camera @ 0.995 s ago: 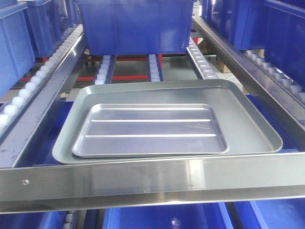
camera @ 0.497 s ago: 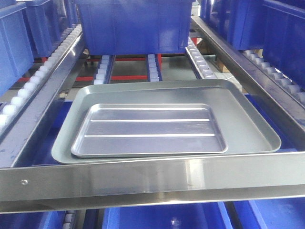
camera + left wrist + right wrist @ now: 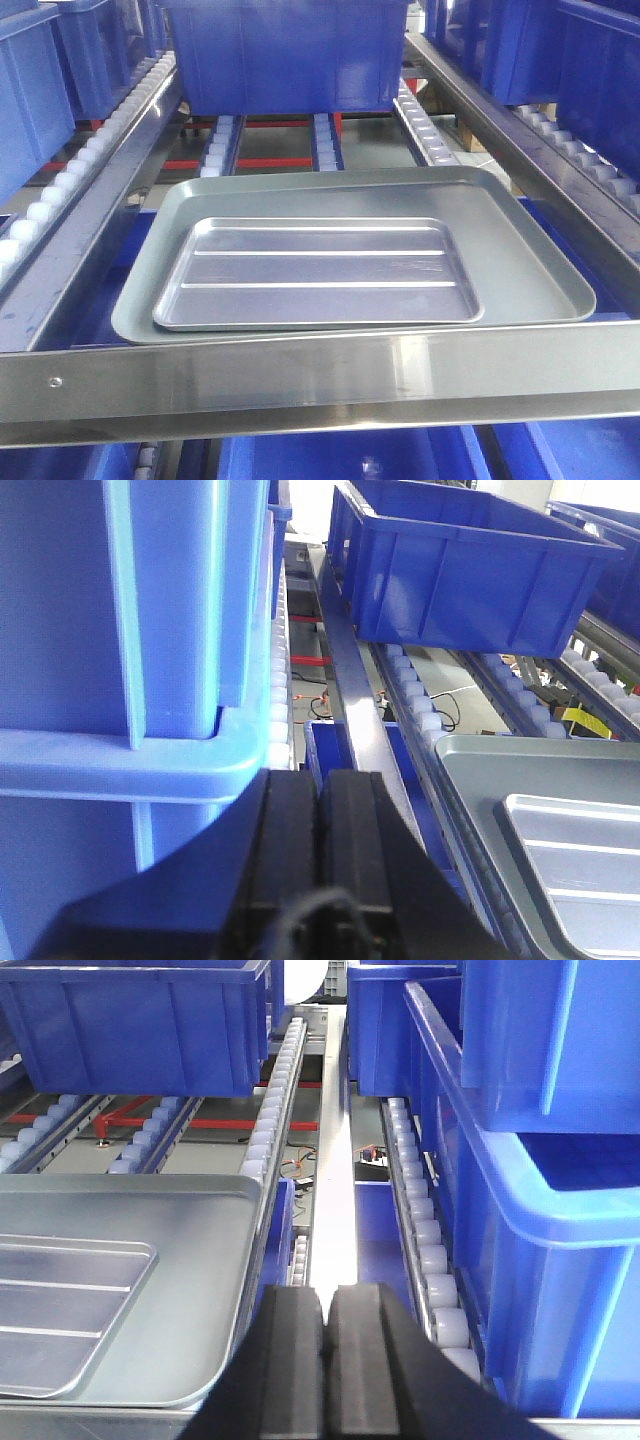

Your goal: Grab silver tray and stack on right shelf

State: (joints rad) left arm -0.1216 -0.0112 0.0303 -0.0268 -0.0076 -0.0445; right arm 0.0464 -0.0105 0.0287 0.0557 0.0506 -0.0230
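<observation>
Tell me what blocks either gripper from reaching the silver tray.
Nothing visible. The silver tray lies uncovered inside the grey tray. The left gripper and right gripper, both shut, sit outside the side rails.

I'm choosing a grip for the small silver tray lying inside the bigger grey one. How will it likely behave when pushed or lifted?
The silver tray looks like thin pressed metal with ridges, so probably stiff and fairly light. Its shiny floor rests on the smooth grey tray, so a push would likely make it slide. The low rim gives little to pinch; it may slip from closed fingers.
</observation>
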